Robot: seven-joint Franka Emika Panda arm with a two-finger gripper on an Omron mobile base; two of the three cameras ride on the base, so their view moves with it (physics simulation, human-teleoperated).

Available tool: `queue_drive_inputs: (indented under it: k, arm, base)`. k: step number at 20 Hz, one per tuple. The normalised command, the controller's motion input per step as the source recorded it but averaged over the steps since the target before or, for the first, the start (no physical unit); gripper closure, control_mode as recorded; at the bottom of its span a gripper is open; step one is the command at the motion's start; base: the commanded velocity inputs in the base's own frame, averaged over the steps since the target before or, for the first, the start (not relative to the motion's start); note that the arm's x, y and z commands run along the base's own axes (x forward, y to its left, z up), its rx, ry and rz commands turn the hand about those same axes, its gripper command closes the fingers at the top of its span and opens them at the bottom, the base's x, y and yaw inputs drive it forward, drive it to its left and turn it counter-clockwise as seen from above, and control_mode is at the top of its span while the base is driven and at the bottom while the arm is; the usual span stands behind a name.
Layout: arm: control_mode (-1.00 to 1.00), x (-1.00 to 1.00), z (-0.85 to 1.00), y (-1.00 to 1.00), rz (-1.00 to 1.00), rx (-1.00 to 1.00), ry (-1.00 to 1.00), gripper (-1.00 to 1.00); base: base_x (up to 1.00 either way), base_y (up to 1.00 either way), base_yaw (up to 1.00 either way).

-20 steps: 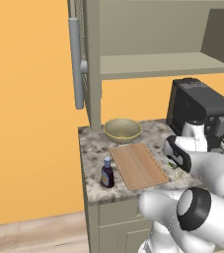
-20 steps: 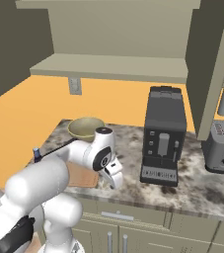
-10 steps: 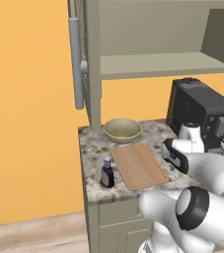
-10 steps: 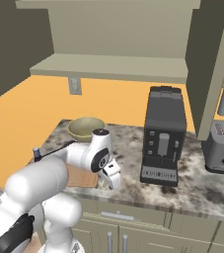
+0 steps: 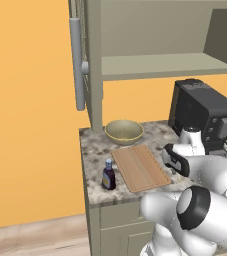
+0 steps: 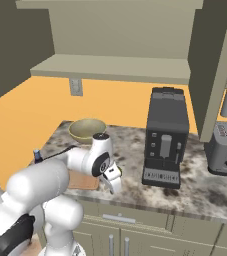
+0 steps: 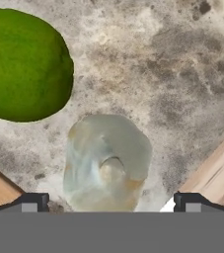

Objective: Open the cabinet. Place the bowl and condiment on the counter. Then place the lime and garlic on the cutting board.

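Observation:
In the hand view my open gripper (image 7: 111,202) hangs right over the pale garlic (image 7: 106,158), one fingertip (image 7: 32,202) on each side of it. The green lime (image 7: 22,64) lies just beyond it on the stone counter (image 7: 172,74). The wooden cutting board (image 5: 140,167) sits left of the hand, and its edge shows beside the left fingertip. The gripper (image 6: 111,185) points down at the counter's front edge. The beige bowl (image 5: 124,131) and the dark condiment (image 5: 108,175) stand on the counter. The cabinet (image 5: 160,65) is open, its door handle (image 5: 76,65) swung left.
A black coffee machine (image 6: 165,137) stands on the counter right of the hand, with a grey toaster (image 6: 225,147) further right. The cabinet's right door (image 6: 215,65) hangs open above them. The counter ends just left of the condiment (image 5: 85,165).
The hand has sunk slightly toward the counter, with the jaws still wide. Bowl, condiment and cutting board have not moved.

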Motion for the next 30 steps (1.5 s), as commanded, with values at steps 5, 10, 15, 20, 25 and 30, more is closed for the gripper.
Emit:
queue_drive_inputs:
  k: [5, 10, 15, 20, 25, 30]
  arm:
    - [-1.0, 0.1, -0.09, 0.0, -0.02, 0.0, 0.0, -1.0]
    - [-1.0, 0.17, -0.11, 0.0, -0.01, 0.0, 0.0, -1.0]
    - [-1.0, 0.15, -0.16, 0.0, -0.02, 0.0, 0.0, -1.0]
    - [-1.0, 0.08, -0.18, -0.14, -0.02, 0.0, 0.0, -1.0]
    - [-1.0, 0.0, -0.17, -0.22, 0.0, 0.0, 0.0, 1.0]
    - [-1.0, 0.0, -0.22, -0.29, 0.0, 0.0, 0.0, 1.0]
  base:
    - [0.0, 0.0, 0.0]
    - [0.0, 0.0, 0.0]
    - [0.0, 0.0, 0.0]
    - [0.0, 0.0, 0.0]
    - [0.0, 0.0, 0.0]
    - [0.0, 0.0, 0.0]
